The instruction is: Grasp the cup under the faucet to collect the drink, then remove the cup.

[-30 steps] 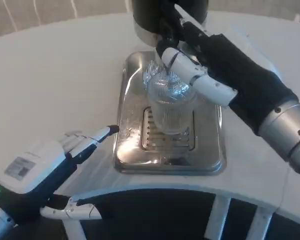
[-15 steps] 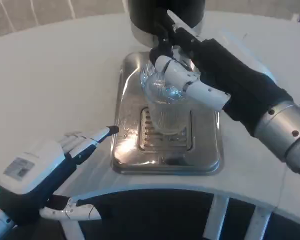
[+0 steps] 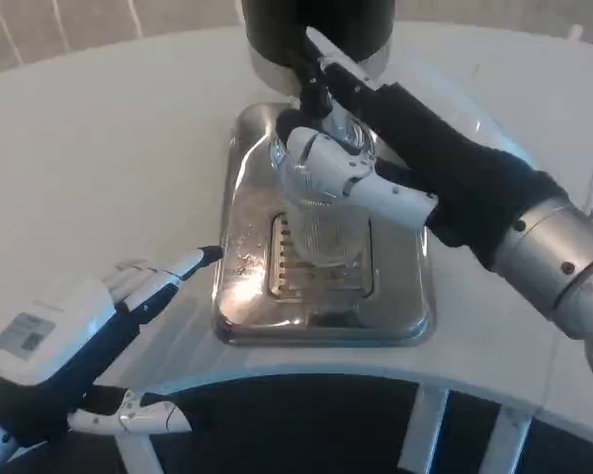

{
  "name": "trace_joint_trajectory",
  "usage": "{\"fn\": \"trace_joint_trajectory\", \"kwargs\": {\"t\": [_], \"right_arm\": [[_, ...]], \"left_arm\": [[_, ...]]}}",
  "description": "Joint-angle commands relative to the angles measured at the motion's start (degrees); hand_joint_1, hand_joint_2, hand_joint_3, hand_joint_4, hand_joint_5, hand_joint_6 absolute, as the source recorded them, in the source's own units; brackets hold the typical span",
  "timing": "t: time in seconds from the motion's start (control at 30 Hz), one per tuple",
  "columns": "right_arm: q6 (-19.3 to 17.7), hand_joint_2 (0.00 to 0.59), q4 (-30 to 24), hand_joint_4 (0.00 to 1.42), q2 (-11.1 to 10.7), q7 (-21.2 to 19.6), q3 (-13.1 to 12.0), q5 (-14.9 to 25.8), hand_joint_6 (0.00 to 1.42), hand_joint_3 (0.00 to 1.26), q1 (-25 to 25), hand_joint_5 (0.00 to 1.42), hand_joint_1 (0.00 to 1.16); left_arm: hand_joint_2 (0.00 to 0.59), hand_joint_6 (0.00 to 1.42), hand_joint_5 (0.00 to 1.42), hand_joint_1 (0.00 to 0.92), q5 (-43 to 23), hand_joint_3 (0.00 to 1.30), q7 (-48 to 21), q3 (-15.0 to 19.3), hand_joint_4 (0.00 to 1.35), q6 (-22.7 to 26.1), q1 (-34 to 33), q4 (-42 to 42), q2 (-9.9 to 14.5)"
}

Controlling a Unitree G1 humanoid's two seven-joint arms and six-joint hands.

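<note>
Right hand [image 3: 376, 173] now nearer the faucet [image 3: 311, 84], open, holding no cup; left hand [image 3: 79, 336] empty, fingers spread.

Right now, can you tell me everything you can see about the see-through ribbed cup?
The clear ribbed plastic cup stands upright on the slotted grate of the shiny metal drip tray, just under the black dispenser at the top. Its sides have fine vertical ridges. The right hand is above it, partly hiding its upper part, white fingers across the front. Whether any drink is inside cannot be told.
</note>
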Motion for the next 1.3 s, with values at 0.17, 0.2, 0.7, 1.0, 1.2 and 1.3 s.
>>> {"fn": "trace_joint_trajectory", "kwargs": {"t": [0.17,0.2,0.7,1.0,1.2,1.3], "right_arm": [[-6.0,0.499,-0.3,0.0,-2.9,3.9,6.0,-2.7,0.0,0.0,-1.8,0.0,0.11],[-6.7,0.499,-0.3,0.0,-3.4,4.1,6.5,-3.4,0.0,0.0,-1.9,0.0,0.11],[-9.8,0.5,-1.0,0.0,-4.6,5.5,5.1,-5.5,0.0,0.0,1.0,0.0,0.1],[-10.2,0.501,-0.1,0.0,-4.2,5.7,5.1,-6.1,0.0,0.0,1.3,0.0,0.1],[-9.8,0.501,0.3,0.0,-3.7,5.6,5.4,-6.8,0.0,0.0,1.2,0.0,0.11],[-9.7,0.501,0.4,0.0,-3.5,5.7,5.5,-7.0,0.0,0.0,1.2,0.0,0.11]], "left_arm": [[0.076,0.2,0.15,0.056,-1.0,0.11,-1.5,1.0,0.08,0.5,1.7,-1.2,0.9],[0.076,0.2,0.15,0.055,-1.1,0.11,-1.6,1.0,0.08,0.6,1.7,-1.3,0.8],[0.025,0.22,0.18,0.128,-14.5,0.0,-10.5,2.1,0.0,9.7,0.7,-4.2,-4.7],[0.022,0.28,0.22,0.234,-17.7,0.0,-13.8,2.6,0.0,18.4,-2.0,-7.6,-10.5],[0.02,0.3,0.24,0.284,-16.1,0.0,-12.9,1.5,0.0,19.1,-5.6,-5.0,-13.6],[0.025,0.3,0.25,0.302,-15.3,0.0,-12.5,1.3,0.0,18.8,-7.0,-3.7,-14.9]]}}
